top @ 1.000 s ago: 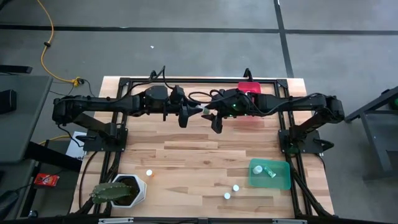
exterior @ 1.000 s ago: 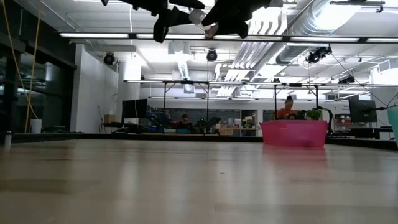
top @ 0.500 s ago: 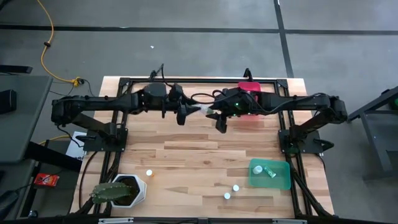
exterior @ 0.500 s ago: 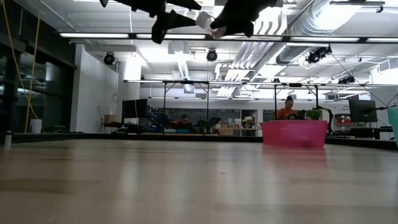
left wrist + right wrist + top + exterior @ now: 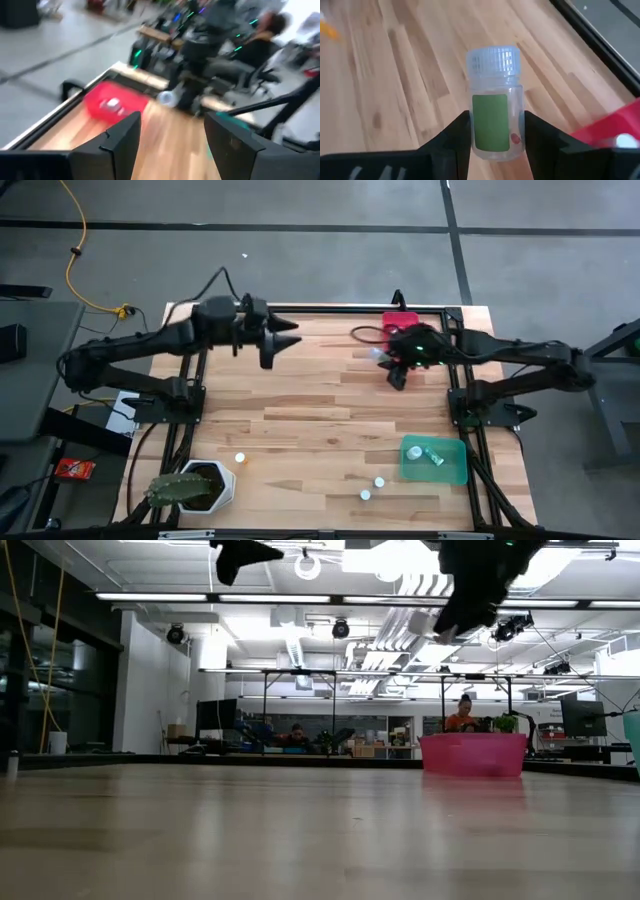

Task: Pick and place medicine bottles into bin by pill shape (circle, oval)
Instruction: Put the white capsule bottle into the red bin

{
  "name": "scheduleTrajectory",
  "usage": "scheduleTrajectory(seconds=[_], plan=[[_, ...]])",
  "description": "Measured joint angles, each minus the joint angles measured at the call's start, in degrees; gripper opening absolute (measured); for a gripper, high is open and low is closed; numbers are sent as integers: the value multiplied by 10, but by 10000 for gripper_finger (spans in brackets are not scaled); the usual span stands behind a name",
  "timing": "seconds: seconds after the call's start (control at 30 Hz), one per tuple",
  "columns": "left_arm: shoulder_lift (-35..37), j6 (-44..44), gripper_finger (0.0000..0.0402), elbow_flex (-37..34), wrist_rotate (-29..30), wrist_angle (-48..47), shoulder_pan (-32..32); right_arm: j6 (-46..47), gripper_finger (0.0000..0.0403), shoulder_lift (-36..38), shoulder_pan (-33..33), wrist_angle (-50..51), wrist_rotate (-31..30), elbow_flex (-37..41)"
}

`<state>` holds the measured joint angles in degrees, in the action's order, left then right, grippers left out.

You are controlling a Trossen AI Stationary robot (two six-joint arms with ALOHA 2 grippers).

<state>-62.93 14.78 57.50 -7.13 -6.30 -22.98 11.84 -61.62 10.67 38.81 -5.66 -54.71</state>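
At near edge of table [image 5: 300,405]: plant pot [image 5: 190,485] at left corner; three loose medicine bottles, one just right of the pot [image 5: 240,458], two right of centre [image 5: 380,481] [image 5: 365,494]; green bin [image 5: 435,460] at near right, holding at least one bottle [image 5: 415,451].

At mid-depth, bare wood, nothing placed.

At far side, raised above the surface: left gripper [image 5: 285,340] left of centre, fingers [image 5: 122,137] half open, nothing between them. Right gripper [image 5: 385,360] right of centre, just beside the red bin [image 5: 398,321], pinching a clear bottle [image 5: 493,112] with white ribbed cap and green label; grip on the lower body, cap projecting forward beyond the fingertips. Pill shape not readable; one small red item visible inside beside the label.

Beyond the table, seen from the low view: a seated person [image 5: 465,712] in the room behind.

Risks, as judged:
- Wrong bin, because the pill shape is hardly visible through the label.
- Bottle slipping or tipping out, because the hold is low on a smooth round body.
- Release beside the red bin's rim rather than over it, sending the bottle rolling across the table.
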Motion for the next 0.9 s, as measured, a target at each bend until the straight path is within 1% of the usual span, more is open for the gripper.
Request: scheduleTrajectory(seconds=[0.07, 0.2, 0.27, 0.33, 0.4, 0.47, 0.57, 0.67, 0.73, 0.83, 0.9], plan=[[8, 3, 209, -52, -9, 101, 16, 31, 126, 46, 0, -50, -2, 47], [11, 47, 209, -156, -11, 314, 42, 84, 126, 122, 2, -165, -26, 123], [8, 46, 209, -190, -2, 384, 50, 104, 126, 148, 2, -216, -38, 153], [8, 21, 209, -211, 3, 423, 58, 113, 126, 168, 2, -254, -44, 172], [8, -26, 209, -217, 1, 438, 60, 113, 126, 178, 2, -269, -47, 179], [9, -53, 209, -218, 0, 438, 63, 110, 126, 181, 2, -266, -48, 181], [9, -58, 209, -218, 1, 439, 63, 107, 126, 182, 2, -268, -48, 181], [9, -44, 209, -218, 1, 438, 63, 114, 126, 180, 2, -266, -52, 181], [9, -40, 209, -218, 2, 438, 63, 126, 126, 174, 3, -258, -74, 181], [9, -40, 209, -218, 2, 438, 61, 151, 126, 146, 22, -201, -109, 164], [9, -40, 209, -218, 2, 438, 61, 166, 126, 117, 51, -139, -114, 141]])
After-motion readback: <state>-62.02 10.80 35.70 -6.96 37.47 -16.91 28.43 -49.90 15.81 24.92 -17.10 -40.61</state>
